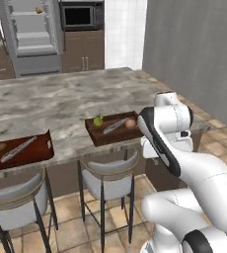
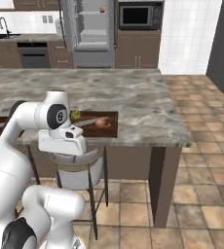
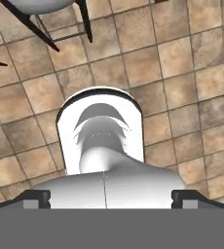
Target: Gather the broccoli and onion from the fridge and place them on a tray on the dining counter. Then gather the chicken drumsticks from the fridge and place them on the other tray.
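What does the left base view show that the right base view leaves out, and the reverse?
Left base view alone: a second tray at the near left of the dining counter, mostly in view, with a long utensil lying in it, and two stools in full.

Right base view alone: a sink faucet and a dark oven on the back wall.

Both: the tray holding the broccoli and onion, the open fridge, and the microwave.

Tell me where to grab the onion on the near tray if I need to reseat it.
Take the onion across its round middle, coming straight down. It is smooth, ball-shaped, lies free at the tray's right end, and the tray's wall blocks a sideways approach.
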### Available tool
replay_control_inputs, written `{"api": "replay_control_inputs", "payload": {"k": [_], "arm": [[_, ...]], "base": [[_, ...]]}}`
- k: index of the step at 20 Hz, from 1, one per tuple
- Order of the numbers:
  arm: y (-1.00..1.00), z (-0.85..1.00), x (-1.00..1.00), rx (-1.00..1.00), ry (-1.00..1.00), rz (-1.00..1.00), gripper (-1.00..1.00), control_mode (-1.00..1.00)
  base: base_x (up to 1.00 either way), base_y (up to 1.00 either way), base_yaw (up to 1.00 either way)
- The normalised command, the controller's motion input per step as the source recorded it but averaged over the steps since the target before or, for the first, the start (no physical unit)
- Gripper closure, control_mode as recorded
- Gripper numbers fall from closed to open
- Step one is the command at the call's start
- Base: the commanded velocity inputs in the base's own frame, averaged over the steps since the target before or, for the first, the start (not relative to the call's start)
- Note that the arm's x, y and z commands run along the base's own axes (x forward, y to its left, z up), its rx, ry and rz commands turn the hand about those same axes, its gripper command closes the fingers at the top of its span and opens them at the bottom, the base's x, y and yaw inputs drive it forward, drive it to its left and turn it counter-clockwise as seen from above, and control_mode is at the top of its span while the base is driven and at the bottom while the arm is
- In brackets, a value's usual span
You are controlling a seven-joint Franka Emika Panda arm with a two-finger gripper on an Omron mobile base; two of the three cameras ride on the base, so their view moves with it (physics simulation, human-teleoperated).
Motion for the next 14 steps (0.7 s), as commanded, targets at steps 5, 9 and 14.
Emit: {"api": "replay_control_inputs", "payload": {"k": [5,9,14], "arm": [[0.00,0.00,0.00,0.00,0.00,0.00,-1.00,1.00],[0.00,0.00,0.00,0.00,0.00,0.00,-1.00,1.00],[0.00,0.00,0.00,0.00,0.00,0.00,-1.00,1.00]], "base": [[0.09,-1.00,0.02],[0.20,-1.00,0.03],[0.25,-1.00,0.04]]}}
